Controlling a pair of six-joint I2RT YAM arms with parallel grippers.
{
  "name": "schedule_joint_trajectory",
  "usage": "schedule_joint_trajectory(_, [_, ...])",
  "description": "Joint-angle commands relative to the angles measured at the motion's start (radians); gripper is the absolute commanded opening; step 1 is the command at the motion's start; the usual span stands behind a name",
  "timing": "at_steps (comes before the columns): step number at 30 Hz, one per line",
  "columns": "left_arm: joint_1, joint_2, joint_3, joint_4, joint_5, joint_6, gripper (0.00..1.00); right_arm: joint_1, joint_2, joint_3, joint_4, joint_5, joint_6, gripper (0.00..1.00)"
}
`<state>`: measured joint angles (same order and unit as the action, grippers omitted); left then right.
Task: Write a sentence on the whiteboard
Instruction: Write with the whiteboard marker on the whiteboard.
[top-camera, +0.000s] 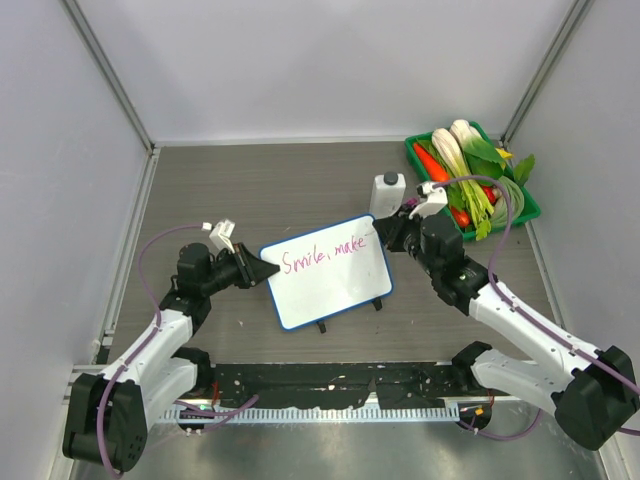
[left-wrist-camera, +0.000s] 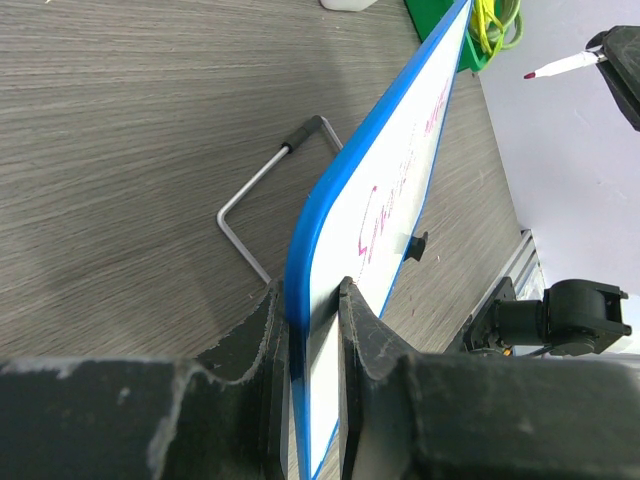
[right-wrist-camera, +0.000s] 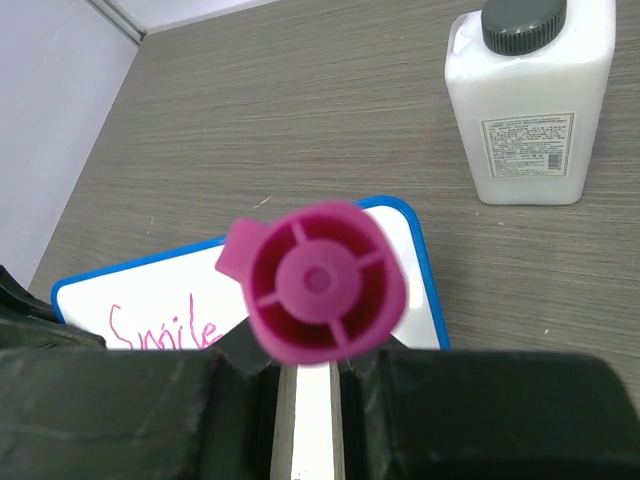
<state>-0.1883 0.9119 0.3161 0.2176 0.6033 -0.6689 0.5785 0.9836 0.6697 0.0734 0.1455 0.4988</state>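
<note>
Here, left fingers (left-wrist-camera: 258, 360) pinch the blue-rimmed whiteboard (top-camera: 335, 290) bearing magenta sentence (top-camera: 325, 256) "Smile, make"; right fingers (right-wrist-camera: 365, 378) grip a marker (right-wrist-camera: 318, 282).

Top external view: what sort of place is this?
Probably a lab robot cell: white panels in metal framing enclose the table, with staged props: whiteboard, white bottle, tray of vegetables.
</note>
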Motion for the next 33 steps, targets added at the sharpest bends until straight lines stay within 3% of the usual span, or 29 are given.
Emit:
schedule_joint_trajectory(1, [0.021,0.005,-0.02,-0.041,-0.174,0.123,0.0,0.0,-0.005,0.019,0.022,-0.02,-0.022,0.01])
schedule_joint_trajectory(15, [0.023,-0.001,-0.023,-0.038,-0.171,0.121,0.0,0.264,0.082,0.082,0.068,0.15,-0.094,0.01])
schedule_joint_trajectory(33, [0.023,0.021,-0.02,-0.032,-0.162,0.12,0.0,0.474,0.282,0.071,0.33,0.104,-0.031,0.01])
